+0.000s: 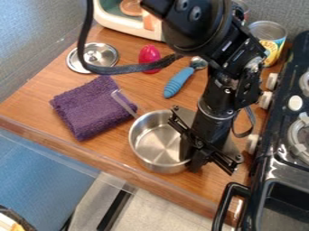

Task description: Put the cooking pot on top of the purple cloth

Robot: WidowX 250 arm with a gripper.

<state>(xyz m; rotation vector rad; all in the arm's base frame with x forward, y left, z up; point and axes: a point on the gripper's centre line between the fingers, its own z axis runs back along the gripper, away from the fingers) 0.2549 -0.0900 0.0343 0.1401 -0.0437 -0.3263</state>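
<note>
Below and left of the purple cloth, we see part of a round, dark-rimmed object (pixel 24 222). Folded into a thick pad, the purple cloth (pixel 93 108) lies on the wooden bench (pixel 147 92). Just beyond it we find a round metal lid (pixel 109 55) with a knob, and a black cable (pixel 129 69) looping across the view over the lid's near edge. Farther beyond the cloth, to the right, stands a cream-coloured container (pixel 124 22) with a teal inside; nearer is a glossy pinkish-red egg-shaped object (pixel 149 55). Right of the cloth and slightly nearer us, the stainless-steel saucepan (pixel 157 146) sits upright on the bench, its handle (pixel 125 104) reaching across the cloth's right corner. Beyond and right of the cloth lies a spoon with a ribbed blue grip (pixel 179 83). We see the black end effector (pixel 192 161) right of the cloth, at the saucepan's right rim; we cannot tell whether it is clenched or released. Well right of the cloth are a labelled tin can (pixel 274 47), farther back, and a black stove (pixel 271 173) with pale knobs (pixel 265 100).
</note>
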